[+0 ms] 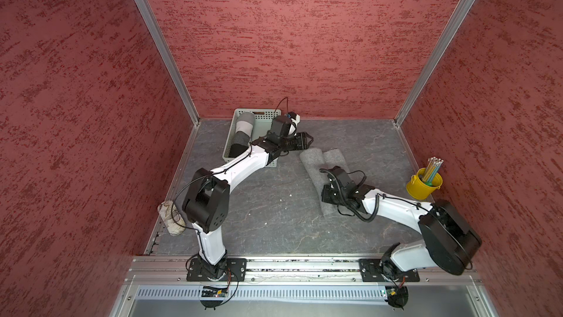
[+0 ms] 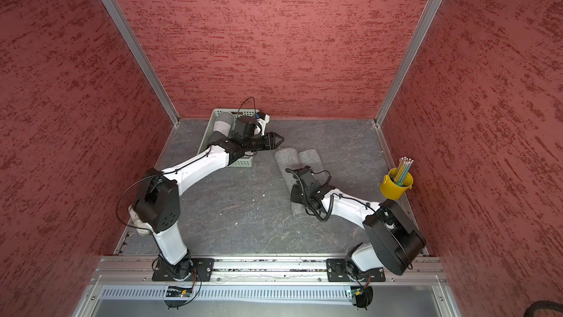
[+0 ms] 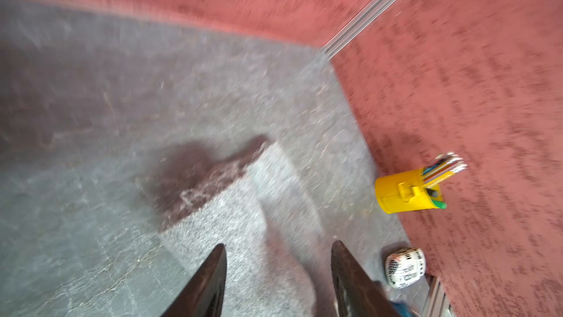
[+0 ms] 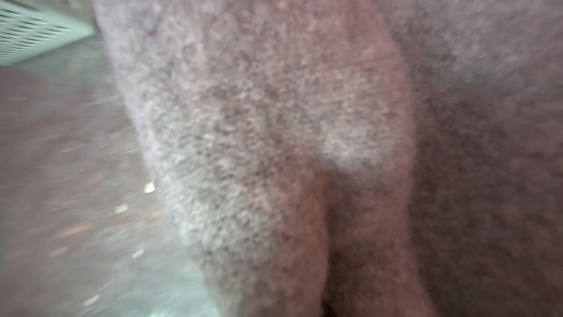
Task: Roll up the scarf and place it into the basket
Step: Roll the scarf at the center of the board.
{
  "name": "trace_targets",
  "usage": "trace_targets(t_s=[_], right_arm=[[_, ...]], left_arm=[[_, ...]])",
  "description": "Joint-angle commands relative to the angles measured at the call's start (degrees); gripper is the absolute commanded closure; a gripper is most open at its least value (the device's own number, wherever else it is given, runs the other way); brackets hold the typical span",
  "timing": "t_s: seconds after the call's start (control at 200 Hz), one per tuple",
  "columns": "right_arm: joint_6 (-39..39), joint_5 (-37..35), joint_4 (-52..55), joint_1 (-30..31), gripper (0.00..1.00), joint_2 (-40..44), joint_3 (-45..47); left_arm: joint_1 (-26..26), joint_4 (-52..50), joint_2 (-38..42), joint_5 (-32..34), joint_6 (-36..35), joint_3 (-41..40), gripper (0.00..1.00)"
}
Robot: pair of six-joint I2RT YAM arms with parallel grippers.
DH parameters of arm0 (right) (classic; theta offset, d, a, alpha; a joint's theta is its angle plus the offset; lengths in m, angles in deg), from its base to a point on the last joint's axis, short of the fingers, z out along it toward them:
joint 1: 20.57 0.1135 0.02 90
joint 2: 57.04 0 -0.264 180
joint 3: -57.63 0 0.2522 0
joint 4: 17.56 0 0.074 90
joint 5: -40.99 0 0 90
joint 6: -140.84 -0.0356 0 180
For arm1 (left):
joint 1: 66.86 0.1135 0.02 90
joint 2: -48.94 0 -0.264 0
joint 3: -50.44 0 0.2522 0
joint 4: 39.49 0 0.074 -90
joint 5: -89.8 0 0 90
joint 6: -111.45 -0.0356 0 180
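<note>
reaching onto the scarf (image 1: pixel 316 160) beside the basket (image 1: pixel 265 115), right gripper (image 1: pixel 326 195): cannot tell its jaws' state. left gripper (image 3: pixel 277 244) jaws wide, empty.

The middle of the tabletop (image 1: pixel 268 208) lies bare between the two arms, and a pincer could pass there freely. In the far left corner the basket (image 1: pixel 259 113) stands close to the walls. A banded roll (image 1: pixel 242 134) fills its left half, and the left arm (image 1: pixel 240 169) reaches across its near right part. The left pincer (image 1: pixel 310 141) hangs just beside the basket (its jaws apart), near the far end of the scarf (image 1: pixel 313 163). The right arm (image 1: pixel 396 208) covers the scarf's near half. A yellow bucket (image 1: pixel 423 186) stands by the right wall and a pale lump (image 1: pixel 170 218) by the left wall.
</note>
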State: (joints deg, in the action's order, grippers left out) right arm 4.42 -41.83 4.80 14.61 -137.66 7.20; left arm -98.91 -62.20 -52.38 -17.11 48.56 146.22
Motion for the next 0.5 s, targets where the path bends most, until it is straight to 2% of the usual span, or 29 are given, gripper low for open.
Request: trace_targets(t_s=[0.0, 0.15, 0.331, 0.496], right_arm=[[-11.60, 17.69, -12.47, -2.51, 0.96, 1.95, 4.76], [-21.84, 25.29, -24.37, -6.89, 0.97, 5.23, 12.16], [-32.73, 30.68, -37.48, -11.45, 0.98, 8.57, 19.35], [-36.20, 31.75, -39.75, -14.06, 0.92, 10.24, 23.20]], left_arm=[[-1.31, -1.51, 1.19, 1.70, -2.25, -3.63, 0.44], [-3.24, -1.73, 1.92, 0.94, -3.85, -5.42, 0.47], [-6.17, -1.70, -0.18, -1.32, -6.28, -4.84, 0.53], [-8.38, -0.99, -4.58, -3.39, -8.43, -2.15, 0.60]])
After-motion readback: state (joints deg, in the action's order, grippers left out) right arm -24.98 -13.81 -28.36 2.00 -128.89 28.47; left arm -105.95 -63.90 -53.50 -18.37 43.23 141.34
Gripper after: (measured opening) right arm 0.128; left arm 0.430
